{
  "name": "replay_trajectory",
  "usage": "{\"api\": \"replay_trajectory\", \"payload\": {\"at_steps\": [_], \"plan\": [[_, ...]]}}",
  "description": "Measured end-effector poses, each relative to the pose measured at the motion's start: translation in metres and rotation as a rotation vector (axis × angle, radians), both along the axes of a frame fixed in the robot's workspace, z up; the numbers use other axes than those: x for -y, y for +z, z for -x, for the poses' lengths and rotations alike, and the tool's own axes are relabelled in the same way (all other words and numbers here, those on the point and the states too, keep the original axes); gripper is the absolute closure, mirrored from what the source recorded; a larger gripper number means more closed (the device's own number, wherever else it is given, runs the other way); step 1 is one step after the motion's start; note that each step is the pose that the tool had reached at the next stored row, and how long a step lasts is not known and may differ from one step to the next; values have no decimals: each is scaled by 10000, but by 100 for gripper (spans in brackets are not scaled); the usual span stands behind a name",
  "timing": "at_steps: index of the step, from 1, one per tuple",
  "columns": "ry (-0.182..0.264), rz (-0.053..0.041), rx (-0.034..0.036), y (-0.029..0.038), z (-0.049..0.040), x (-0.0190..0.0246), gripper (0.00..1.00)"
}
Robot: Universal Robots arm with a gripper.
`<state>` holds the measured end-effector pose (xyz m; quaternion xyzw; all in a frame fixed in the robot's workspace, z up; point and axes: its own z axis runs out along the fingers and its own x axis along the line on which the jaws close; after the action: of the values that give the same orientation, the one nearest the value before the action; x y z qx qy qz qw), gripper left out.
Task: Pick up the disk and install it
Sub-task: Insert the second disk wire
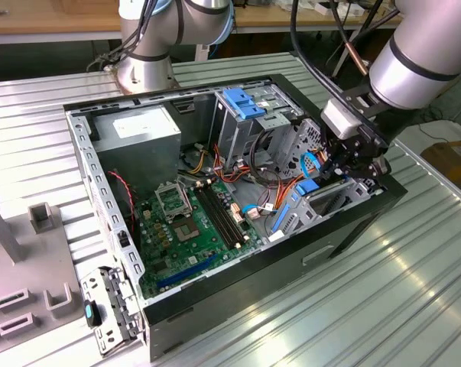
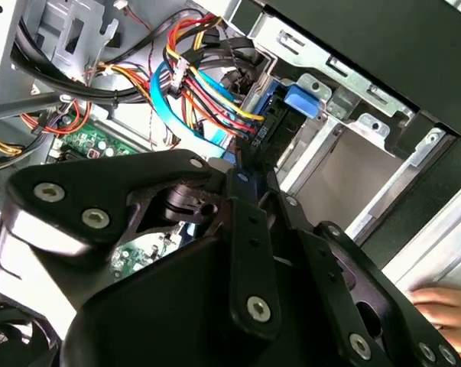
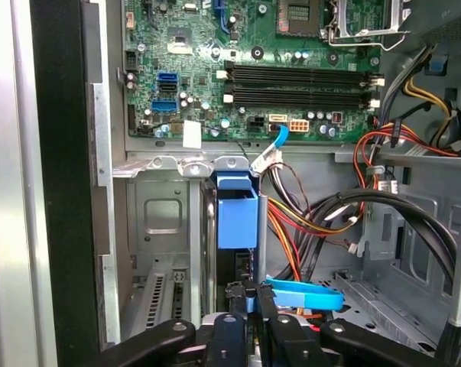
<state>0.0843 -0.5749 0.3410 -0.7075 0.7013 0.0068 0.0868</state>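
The disk (image 3: 236, 212) stands on edge in the drive bay at the front corner of the open computer case (image 1: 215, 306). It shows as a bright blue rail end with a dark body below it. In the exterior view its blue rail (image 1: 306, 189) sits low in the bay on the exterior view's right. My gripper (image 3: 249, 297) reaches down into that bay, fingers drawn close together on the disk's near end. The black finger links (image 2: 249, 229) run up to the blue tab (image 2: 303, 99). A flat blue data cable (image 3: 303, 294) lies right beside the fingers.
The green motherboard (image 1: 192, 222) covers the case floor. A grey power-supply box (image 1: 142, 141) sits at the back, next to a metal cage with a blue top (image 1: 241, 103). Orange, red and black cables (image 3: 322, 214) crowd the bay. A person's hand (image 2: 444, 306) rests near the case.
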Motion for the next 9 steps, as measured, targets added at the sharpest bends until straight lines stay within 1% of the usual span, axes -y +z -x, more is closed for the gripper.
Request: {"api": "replay_trajectory", "payload": {"at_steps": [1,2,4,5,7,9], "plan": [[0,10,-1,72,0,1,82],[0,12,-2,200,0,1,76],[0,8,-1,200,0,0,76],[0,8,-1,200,0,1,78],[0,9,-1,201,0,0,89],[0,9,-1,201,0,0,89]]}}
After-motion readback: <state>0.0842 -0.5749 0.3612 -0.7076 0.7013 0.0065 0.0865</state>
